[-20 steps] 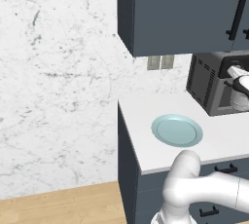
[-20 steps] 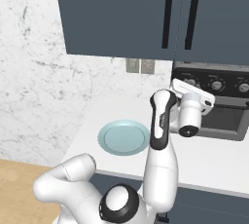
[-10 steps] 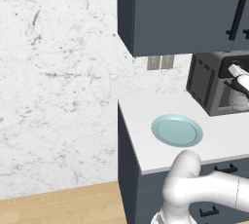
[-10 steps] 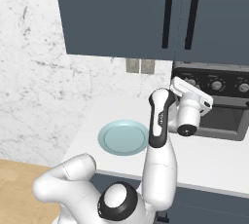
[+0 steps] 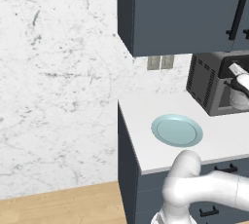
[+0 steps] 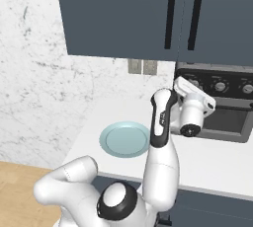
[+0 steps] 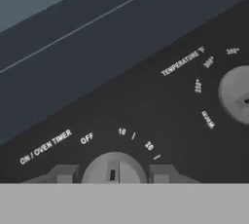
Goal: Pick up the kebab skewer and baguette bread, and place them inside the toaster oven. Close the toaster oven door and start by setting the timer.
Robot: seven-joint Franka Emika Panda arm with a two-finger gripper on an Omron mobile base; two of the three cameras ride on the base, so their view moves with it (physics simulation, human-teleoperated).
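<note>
In the hand view the hand sits right up against the oven's control strip, its two finger tips flanking the timer at nine and three o'clock, drawn in narrow so that they appear to clasp the round knob; its marker points to about twelve o'clock, between the OFF and 10 marks. The relation that the coming move turns on is this: the knob lies dead ahead between the fingers, its turning axis running straight along the hand's line of sight, so setting the time looks like a roll of the wrist toward the 10 and 20 marks at one o'clock. A second knob, the temperature knob, lies up toward two o'clock, well apart. From the right base view the plate rests bare on the tabletop near the arm, and beyond it at two o'clock stands the toaster oven with the toaster oven door seemingly shut; the skewer and bread cannot be made out. Compared with a second ago, the plate stands as it did, but the arm has shifted slightly, with a visible turn of the hand.
</note>
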